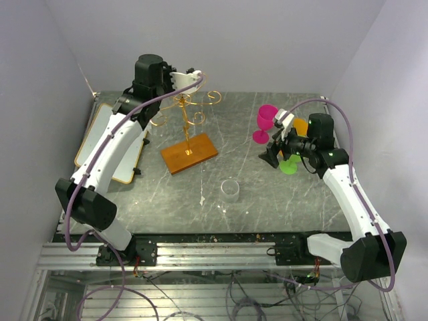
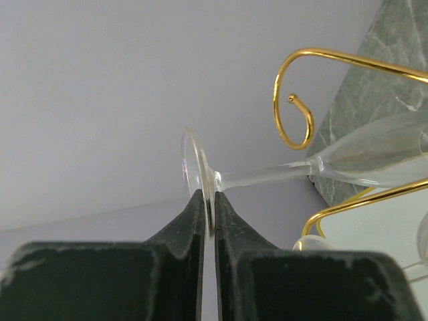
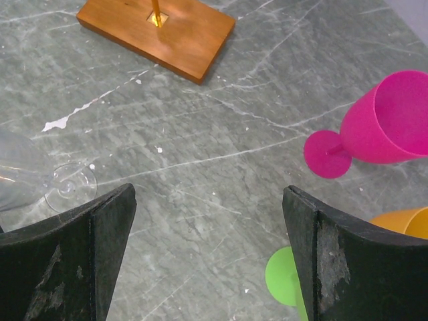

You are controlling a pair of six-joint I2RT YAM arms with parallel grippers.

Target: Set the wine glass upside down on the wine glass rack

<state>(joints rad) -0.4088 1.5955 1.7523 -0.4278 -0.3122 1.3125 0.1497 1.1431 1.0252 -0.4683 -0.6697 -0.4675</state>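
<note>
Because the left gripper (image 2: 209, 200) is pinching only the thin rim of the glass's foot, the hold is looking fragile: any sideways nudge from a gold wire could be pivoting the wine glass (image 2: 267, 175) in the pads or working it free. Letting go before the foot is sitting across the wires on both sides of the stem would likely be sending it down onto the tabletop. Pressing too hard could also be rocking the wine glass rack (image 1: 189, 152), which looks light and slender on its wooden base.

The left fingers (image 2: 190, 221) are pressing almost together, with just the clear foot disc clamped edge-on between their tips. The stem is running away from the fingertips, passing between a scrolled arm on one side and a second gold wire on the other, with the bowl lying beyond.

The right gripper (image 3: 208, 200) is standing spread wide, gripping nothing and touching nothing. A pink glass (image 3: 394, 120) is lying beyond its right finger, and another clear glass (image 3: 67, 187) is lying just beside its left finger.
</note>
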